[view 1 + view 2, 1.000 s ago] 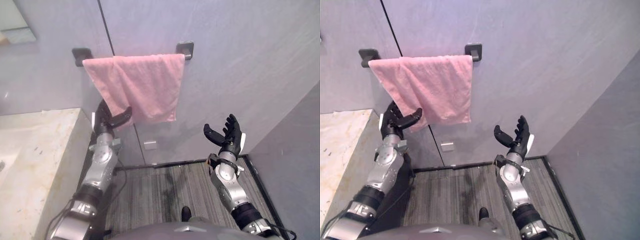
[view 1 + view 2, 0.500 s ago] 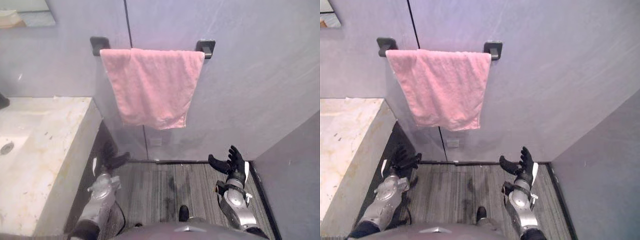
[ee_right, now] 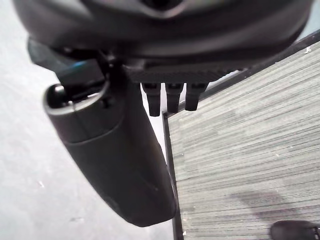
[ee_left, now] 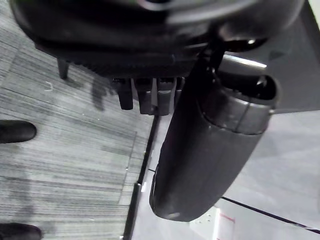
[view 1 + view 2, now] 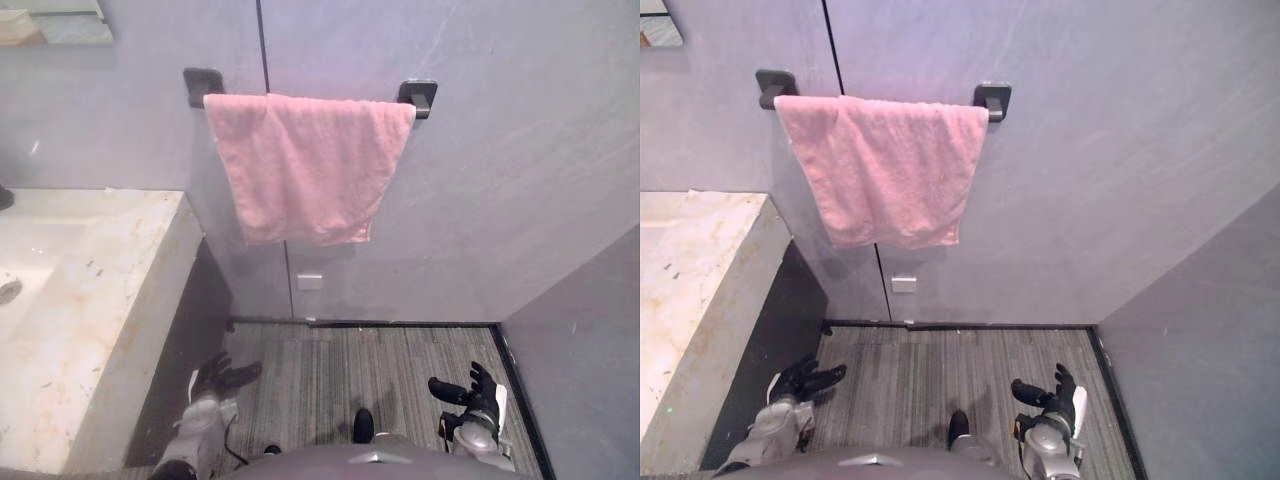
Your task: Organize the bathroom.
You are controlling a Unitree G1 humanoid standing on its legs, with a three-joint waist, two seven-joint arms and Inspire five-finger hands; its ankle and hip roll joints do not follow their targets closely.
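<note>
— Where does the pink towel (image 5: 305, 165) sit?

— In the upper middle of the frame, draped over a dark towel bar (image 5: 416, 92) fixed to the grey wall (image 5: 500, 180). It covers the bar from one bracket to the other, and its lower edge is nearly level.

— And the hands?

— Both are low, near the bottom edge, over the striped grey floor (image 5: 370, 360). The left hand (image 5: 215, 377) is at lower left, beside the dark side of the pale stone counter (image 5: 90, 300); its fingers are relaxed and spread, holding nothing. The right hand (image 5: 475, 393) is at lower right, fingers loosely extended, thumb apart, also empty.

— Are they close to the towel?

— No, both are well apart from it. A small white plate (image 5: 310, 282) sits on the wall below the towel.
</note>
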